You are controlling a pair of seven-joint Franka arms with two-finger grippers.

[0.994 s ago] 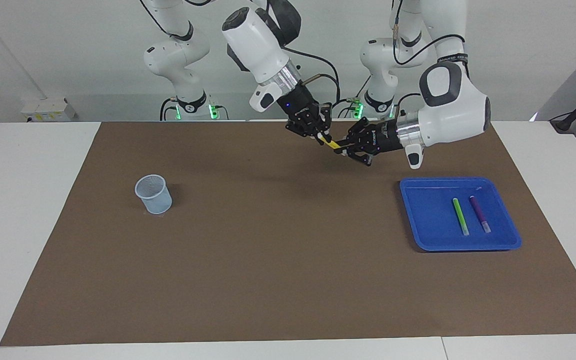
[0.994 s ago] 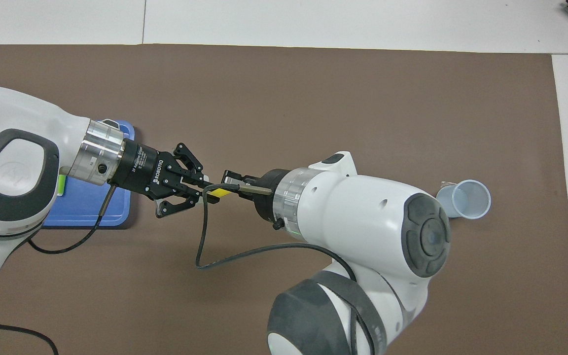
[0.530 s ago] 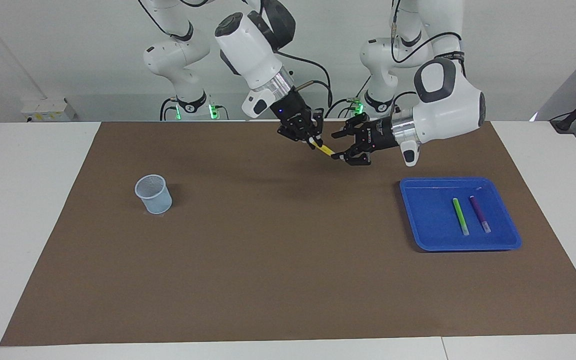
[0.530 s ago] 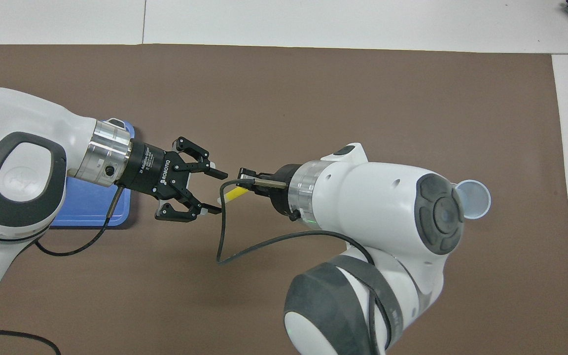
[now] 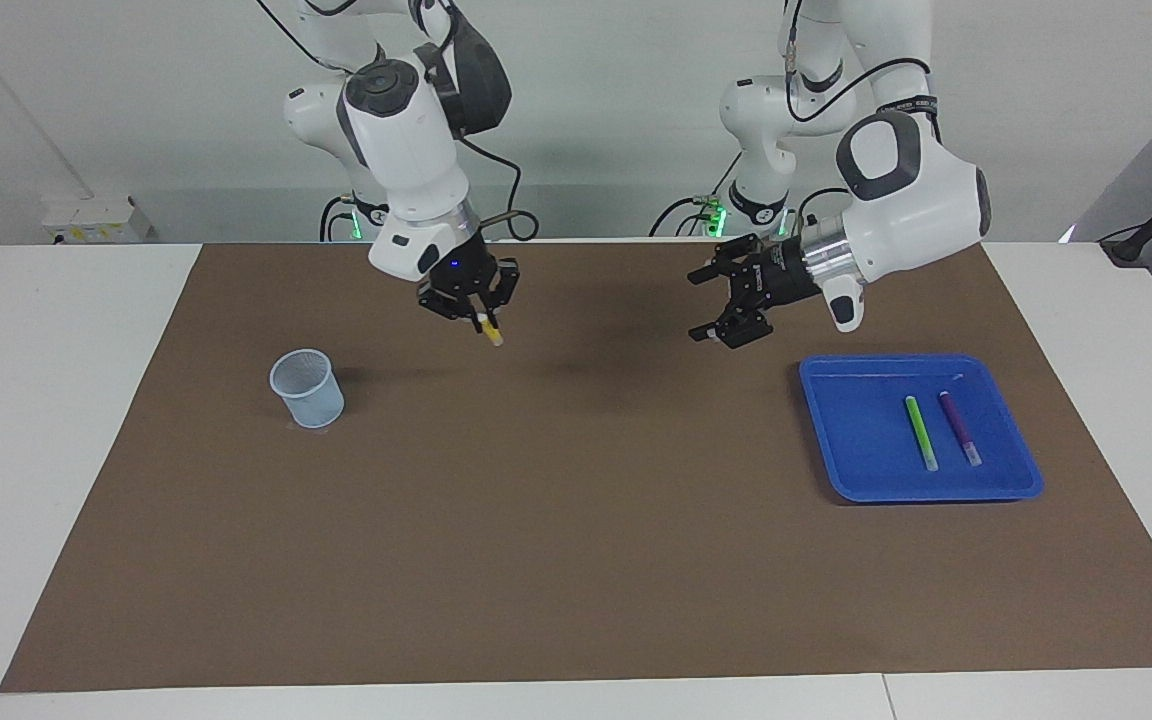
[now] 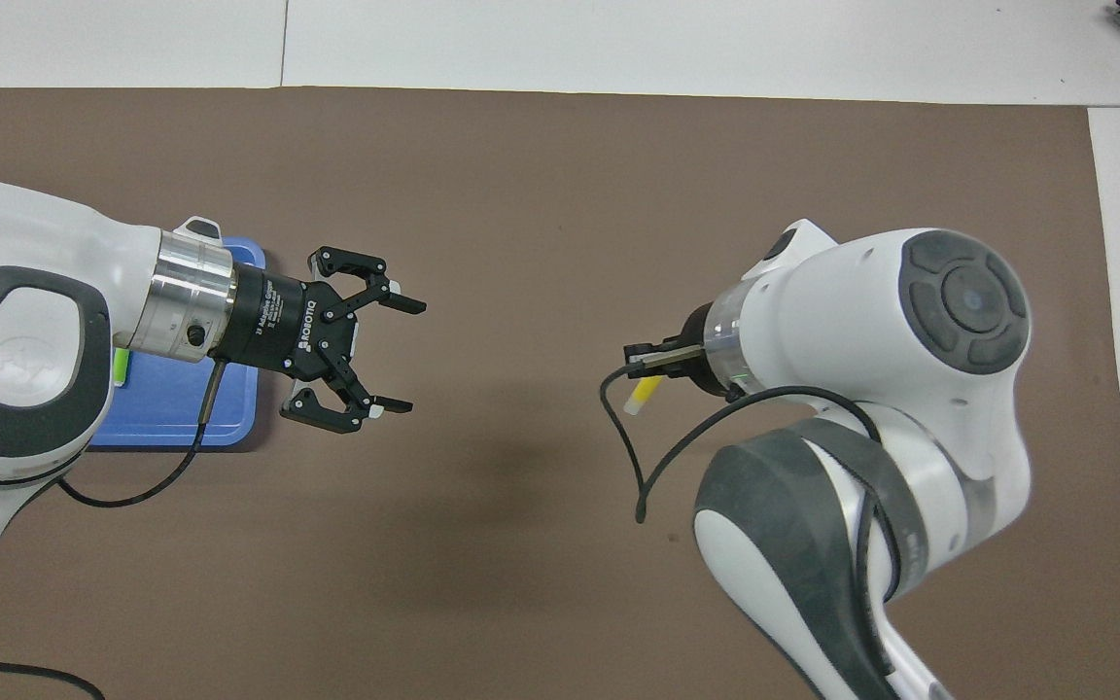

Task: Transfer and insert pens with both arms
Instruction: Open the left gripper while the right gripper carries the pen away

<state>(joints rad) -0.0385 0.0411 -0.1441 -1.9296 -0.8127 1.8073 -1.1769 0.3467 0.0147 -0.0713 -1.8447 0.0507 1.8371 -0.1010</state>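
Moved: right tool [image 5: 484,322] carries yellow pen [image 5: 491,335] toward cup [image 5: 307,388] | left tool [image 5: 721,300] gapes empty | pen light, stiff; hold mid-barrel

a robotics lab: white arms [image 5: 406,130] over a brown mat [image 5: 576,540].

Blue tray [image 6: 229,408] (overhead) largely under left arm

Between my right gripper [image 5: 481,318] with its pen [image 5: 489,334] and the cup [image 5: 307,388] lies only bare mat [image 5: 536,560]. My left gripper [image 5: 716,305] hangs open just beside the tray [image 5: 1011,440], well apart from my right.
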